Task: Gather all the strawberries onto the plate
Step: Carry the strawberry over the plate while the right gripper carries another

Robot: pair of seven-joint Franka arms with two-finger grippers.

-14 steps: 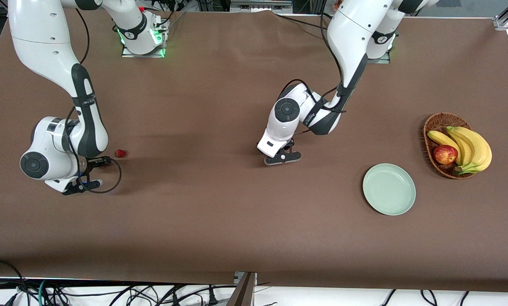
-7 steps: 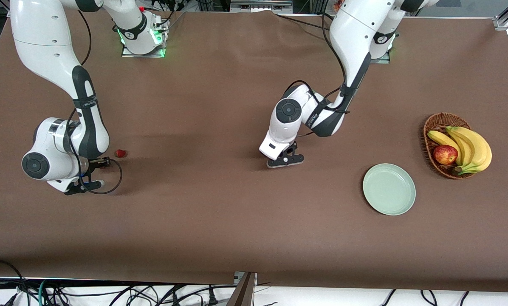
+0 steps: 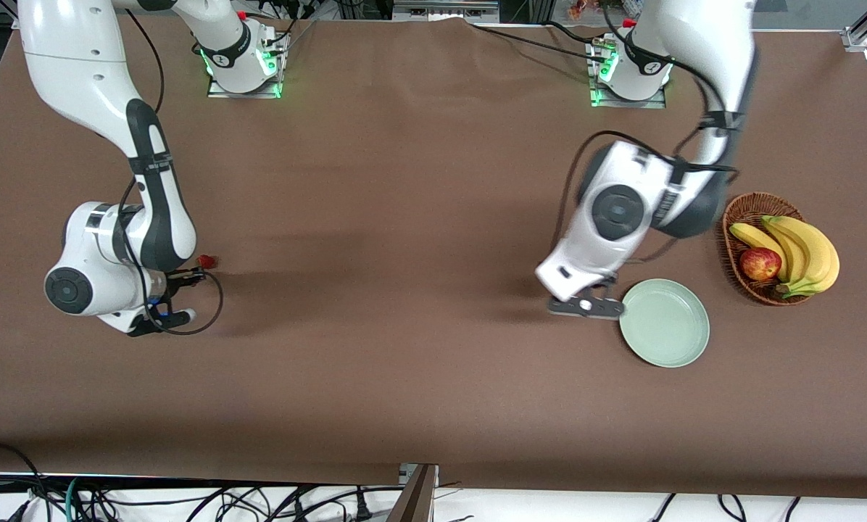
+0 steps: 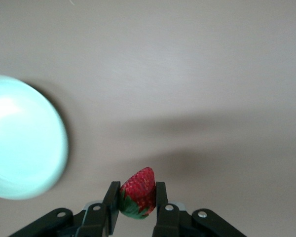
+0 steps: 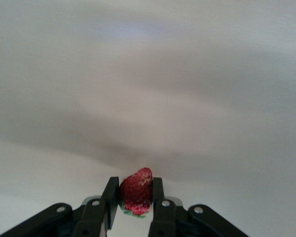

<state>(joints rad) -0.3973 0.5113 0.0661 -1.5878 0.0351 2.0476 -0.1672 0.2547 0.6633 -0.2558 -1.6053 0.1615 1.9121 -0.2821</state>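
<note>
While both arms each carry a berry, the relation that matters sits at the left arm's end: the left tool (image 3: 586, 306) hangs just beside the rim of the plate (image 3: 664, 322), at the rim's edge toward the right arm's end, so the drop spot lies a short way on toward the basket. Going left to right in the front view: the right tool (image 3: 185, 286) is at the right arm's end of the counter (image 3: 404, 217), fingers pinched on a strawberry (image 3: 205, 259) whose red tip peeks past the fingertips; its wrist view shows the same strawberry (image 5: 136, 191) clamped between two black pads, pointed end away from the wrist, green cap at the pad roots. This arm is well apart from the plate, so it is the farther of the two by a lot. Next, the left tool, closed on its own strawberry (image 4: 138, 192), long axis running out from the fingers, tip forward, leafy cap low; the plate (image 4: 54, 148) is seen off to one side of the berry, not yet under it. Plate is smooth, glossy, pale mint, round with a raised lip, nothing in it. Berries are bumpy, seeded, soft-looking, so likely easy to bruise. Last, a brown wicker basket (image 3: 745, 210) with bananas (image 3: 803, 250) and an apple (image 3: 760, 263). A third berry visible on the counter, just beyond the right tool's fingers. Counter cover is matte brown cloth.
</note>
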